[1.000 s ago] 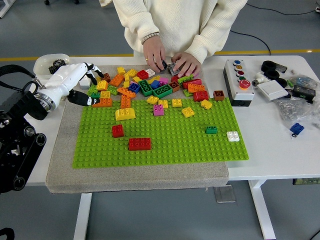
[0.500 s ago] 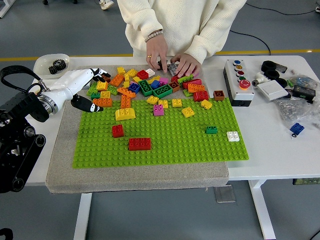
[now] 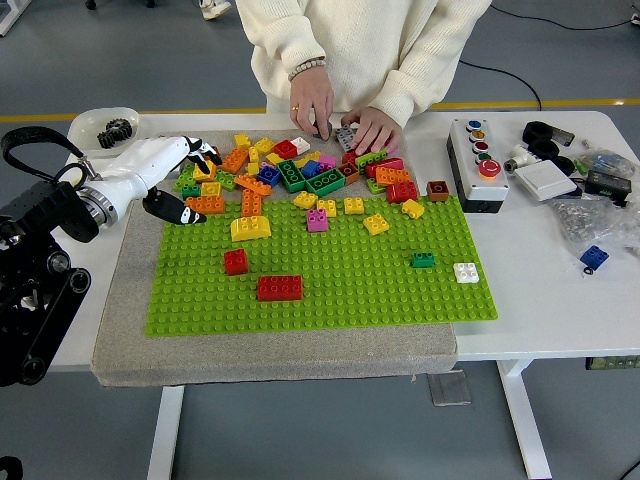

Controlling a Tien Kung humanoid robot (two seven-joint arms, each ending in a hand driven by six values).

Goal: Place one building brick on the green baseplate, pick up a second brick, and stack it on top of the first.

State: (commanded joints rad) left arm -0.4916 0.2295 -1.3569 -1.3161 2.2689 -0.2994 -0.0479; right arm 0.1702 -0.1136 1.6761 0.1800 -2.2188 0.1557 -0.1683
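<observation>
White table (image 3: 540, 300) and grey mat (image 3: 130, 330) were seen under the green baseplate (image 3: 330, 290), where the left hand (image 3: 165, 175) was held with fingers loosely spread, nothing grasped, at the left end of the brick pile (image 3: 300, 175), while a person's hands (image 3: 345, 120) were kept on bricks at its far edge.

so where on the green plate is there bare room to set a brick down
The green baseplate is barest along its near edge below the wide red brick, and between that brick and the small green brick. The far edge, where the left hand reaches, is crowded with the brick pile.
</observation>
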